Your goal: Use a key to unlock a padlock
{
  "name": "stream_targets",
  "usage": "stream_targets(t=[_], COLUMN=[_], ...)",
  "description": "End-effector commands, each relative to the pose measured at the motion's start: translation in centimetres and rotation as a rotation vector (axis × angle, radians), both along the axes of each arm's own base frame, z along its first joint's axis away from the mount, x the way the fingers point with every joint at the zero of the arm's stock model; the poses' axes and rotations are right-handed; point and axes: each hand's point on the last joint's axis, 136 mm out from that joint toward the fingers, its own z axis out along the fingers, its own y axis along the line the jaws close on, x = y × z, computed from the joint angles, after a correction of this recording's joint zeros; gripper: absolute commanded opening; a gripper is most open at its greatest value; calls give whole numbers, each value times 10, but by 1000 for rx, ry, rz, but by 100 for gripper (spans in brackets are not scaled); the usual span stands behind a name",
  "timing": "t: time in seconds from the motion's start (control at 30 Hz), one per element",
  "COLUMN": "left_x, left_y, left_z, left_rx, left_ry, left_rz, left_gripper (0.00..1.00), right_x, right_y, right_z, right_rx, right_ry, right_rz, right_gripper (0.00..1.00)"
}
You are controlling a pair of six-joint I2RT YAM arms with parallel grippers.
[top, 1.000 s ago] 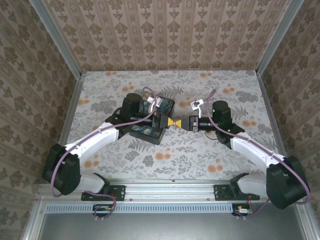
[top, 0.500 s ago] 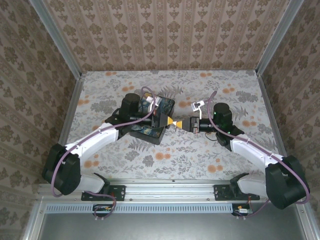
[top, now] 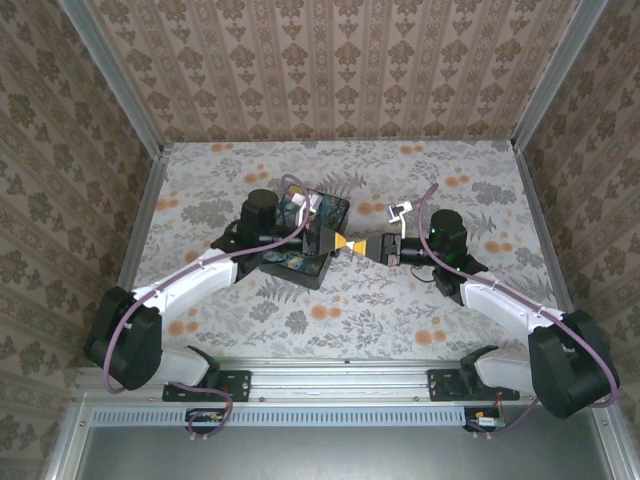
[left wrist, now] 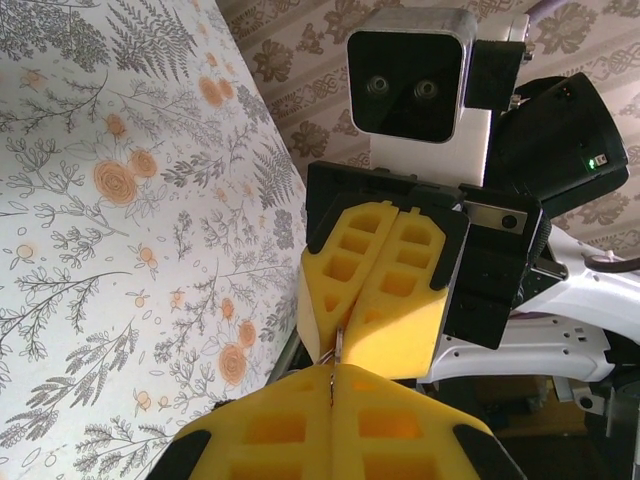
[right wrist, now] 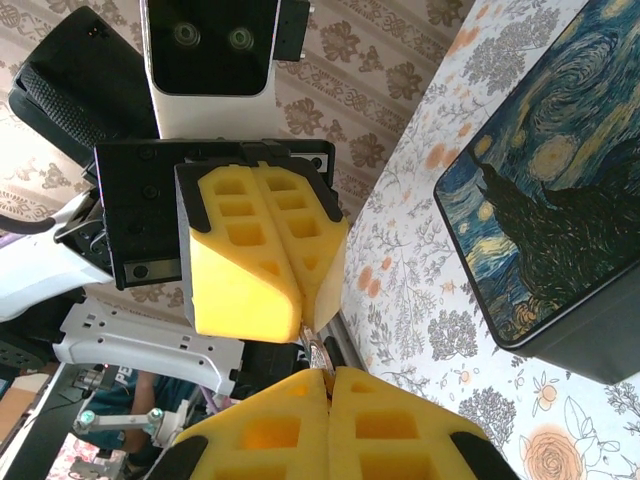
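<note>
My left claw [left wrist: 332,388] is pressed fully closed, its yellow pads meeting along one seam; from that seam a thin grey sliver of metal, which I take for the key [left wrist: 338,350], sticks straight out ahead of me. My right claw [left wrist: 347,338] is closed as well and faces the left one nose to nose, its tips touching the far end of the same sliver. Both claws are therefore at the piece and neither is nearer. Whether the right pads truly pinch it or only touch it, I cannot tell; where the padlock's dark body sits among the pads I cannot tell either.

The relation that matters is the axis. The sliver's length runs along the line from one claw's tips to the other's, and from above that line lies across the worktop [top: 400,310], left to right, held up off the surface. I judge that any push or twist to come must stay on this shared line, since a sideways drift would bend or drop the piece.

Just beside my left claw, on the worktop, stands the painted box [right wrist: 530,190].
</note>
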Motion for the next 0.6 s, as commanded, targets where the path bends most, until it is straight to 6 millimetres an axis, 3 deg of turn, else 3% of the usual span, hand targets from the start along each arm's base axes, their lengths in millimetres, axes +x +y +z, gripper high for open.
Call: stream_targets(t=[0.0, 0.13, 0.37, 0.57], left_x=[-3, -11, -12, -4], left_y=[-1, -6, -6, 0], left_z=[5, 9, 2, 0], left_rx=[-37, -52, -43, -40], left_ry=[-7, -24, -11, -6], left_rz=[-16, -47, -43, -12], left_gripper=[0, 0, 0, 0], right_x=[-4, -3, -7, -7], right_y=[1, 0, -2, -3], right_z=[16, 17, 21, 16], right_rx=[31, 22, 25, 7], right_ry=[-57, -60, -74, -49], right_rz=[15, -5, 0, -9], right_gripper=[8, 13, 0, 0])
